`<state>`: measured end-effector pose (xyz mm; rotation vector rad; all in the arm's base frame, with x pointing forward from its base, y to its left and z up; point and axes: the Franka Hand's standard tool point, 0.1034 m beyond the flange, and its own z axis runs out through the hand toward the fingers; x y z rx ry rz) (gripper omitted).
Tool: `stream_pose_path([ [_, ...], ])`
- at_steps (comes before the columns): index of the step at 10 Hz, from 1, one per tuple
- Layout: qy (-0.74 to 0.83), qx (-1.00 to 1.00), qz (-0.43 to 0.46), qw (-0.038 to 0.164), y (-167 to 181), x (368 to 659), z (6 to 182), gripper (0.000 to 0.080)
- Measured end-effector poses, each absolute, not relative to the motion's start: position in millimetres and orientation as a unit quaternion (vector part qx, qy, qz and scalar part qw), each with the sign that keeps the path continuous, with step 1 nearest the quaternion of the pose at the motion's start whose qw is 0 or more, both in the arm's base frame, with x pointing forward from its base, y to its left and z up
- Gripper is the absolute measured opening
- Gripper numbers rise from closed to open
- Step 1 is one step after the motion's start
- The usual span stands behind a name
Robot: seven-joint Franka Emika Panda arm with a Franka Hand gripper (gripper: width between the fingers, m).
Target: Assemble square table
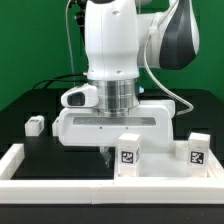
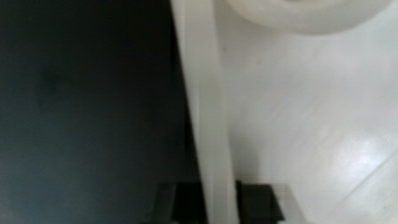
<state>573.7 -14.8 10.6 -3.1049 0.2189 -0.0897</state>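
Just behind low wall (image 1: pixel 80 188), two tagged legs (image 1: pixel 127 152) (image 1: pixel 195 151) stood upright. Gripper (image 2: pixel 217 200) pinched almost shut on thin raised rim of tabletop (image 2: pixel 302 130) directly beneath it. Two other legs lay farther back. Tabletop judged light, stiff, slick plastic; narrow rim hold suited sliding, might slip when lifted.

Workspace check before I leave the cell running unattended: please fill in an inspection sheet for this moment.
Surface: black table, edged by a low white wall.
Job's things: tabletop lies flat; four legs seen, two at the exterior view's left, two near the front wall.
Clutter: nothing seen.
Grippers: gripper shut on the tabletop's rim, a finger on each side.
Cables: a cable arcs off the arm at the exterior view's right.
Surroundings: green backdrop.
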Motion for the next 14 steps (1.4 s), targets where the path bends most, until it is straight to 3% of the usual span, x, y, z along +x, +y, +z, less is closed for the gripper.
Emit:
stream_pose_path([
  [2,0.059,-0.998,-0.03,0.013,-15.9,572.9,11.1,0.0068],
  [5,-0.019,-0.999,-0.033,0.008,-54.1,538.7,14.1,0.0062],
  [10,-0.197,-0.98,-0.027,-0.013,-64.7,539.9,14.6,0.006],
  [12,-0.293,-0.955,-0.04,-0.038,-51.8,553.9,18.2,0.0061],
  [14,-0.324,-0.944,-0.038,-0.044,-64.3,549.8,16.6,0.0064],
])
